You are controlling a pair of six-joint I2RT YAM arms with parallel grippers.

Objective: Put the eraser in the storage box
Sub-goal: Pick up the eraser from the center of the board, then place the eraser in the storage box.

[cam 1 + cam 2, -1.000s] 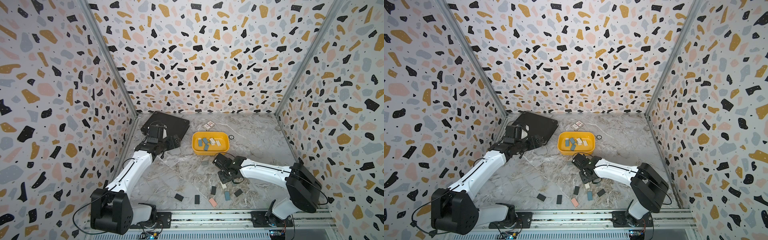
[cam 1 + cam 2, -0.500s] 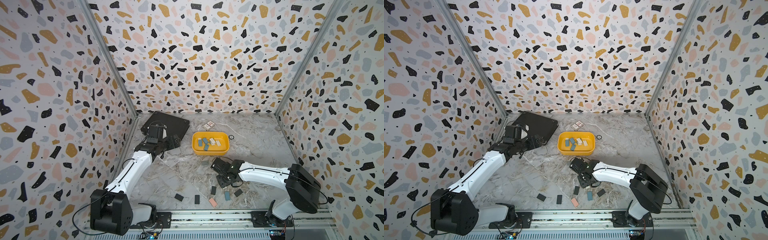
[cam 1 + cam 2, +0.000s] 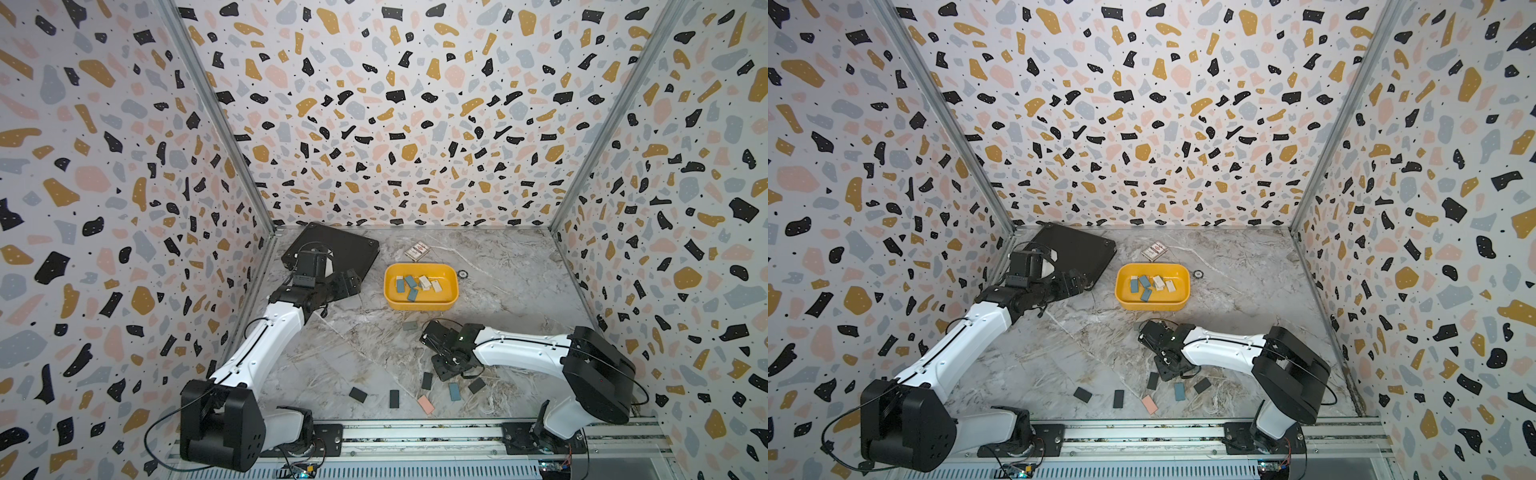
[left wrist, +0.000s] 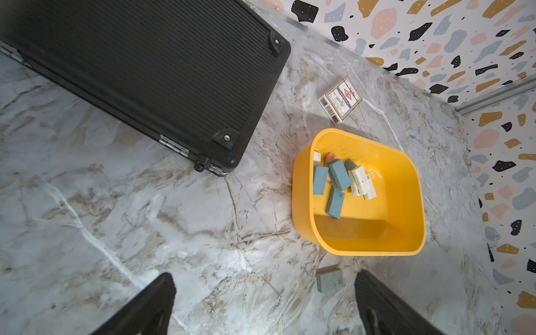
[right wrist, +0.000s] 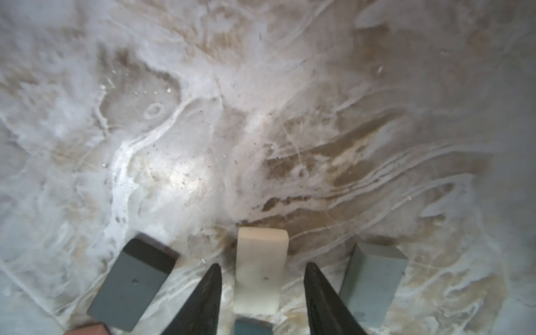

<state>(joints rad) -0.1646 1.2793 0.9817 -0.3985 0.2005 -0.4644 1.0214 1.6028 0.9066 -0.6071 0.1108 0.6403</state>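
The right gripper (image 5: 262, 266) stands low over the table (image 3: 519, 282), near its front edge. Its two fingers are apart with the white eraser (image 5: 261, 278) between them, and a thin gap shows on each side, so nothing is clamped. Room is tight here: a dark eraser (image 5: 133, 287) lies just beside one finger and a grey eraser (image 5: 374, 278) just beside the other, each finger standing in a narrow lane. The white eraser lies flat, its long axis parallel to the fingers; in both top views the gripper hides it. The storage box (image 3: 419, 306) sits further back, well apart, with bare marble between except for one loose eraser (image 3: 409, 325) before its front wall. The left gripper (image 4: 265, 278) hangs wide open and holds nothing, near the black case (image 4: 145, 72). Compared with one second ago, the right gripper has come a little toward the front edge; the left arm has not moved.
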